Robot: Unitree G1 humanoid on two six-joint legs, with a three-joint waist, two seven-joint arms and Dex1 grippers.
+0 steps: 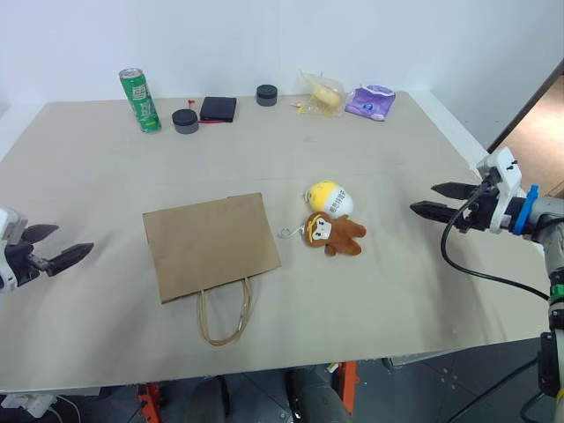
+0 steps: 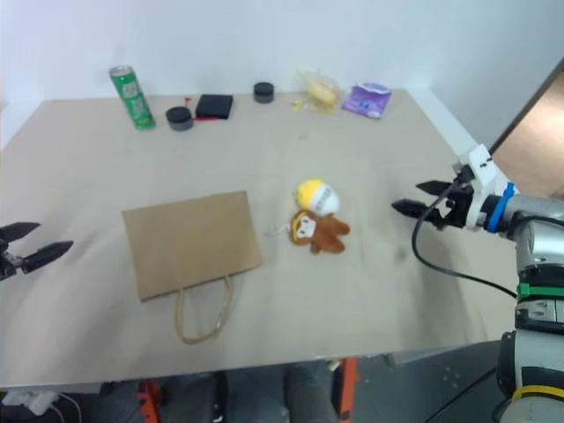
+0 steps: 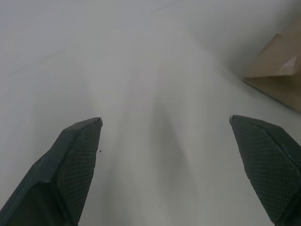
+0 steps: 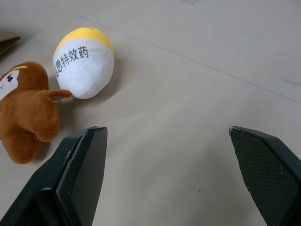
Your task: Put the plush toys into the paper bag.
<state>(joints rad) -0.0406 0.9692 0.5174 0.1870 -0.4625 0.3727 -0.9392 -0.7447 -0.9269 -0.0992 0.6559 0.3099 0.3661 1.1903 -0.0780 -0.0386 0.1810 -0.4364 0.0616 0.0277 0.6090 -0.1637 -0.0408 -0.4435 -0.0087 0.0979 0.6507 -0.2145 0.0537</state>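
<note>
Bag (image 1: 210, 244): flat on tabletop (image 1: 397, 291).
Monkey (image 1: 333, 233), egg (image 1: 330, 197): touching, just right of bag.
Left hand (image 1: 51, 248), right hand (image 1: 434, 199): released, empty.

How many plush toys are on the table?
2: the yellow-and-white egg and the brown monkey, touching each other just right of the paper bag. None looks hidden.

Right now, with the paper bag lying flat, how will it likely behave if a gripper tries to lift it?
The paper bag lies collapsed flat on the table, so it will probably sag and stay closed rather than stand open. Its thin loop handles look limp and would likely bend when pulled. Being thin paper, it may slide when pushed.
</note>
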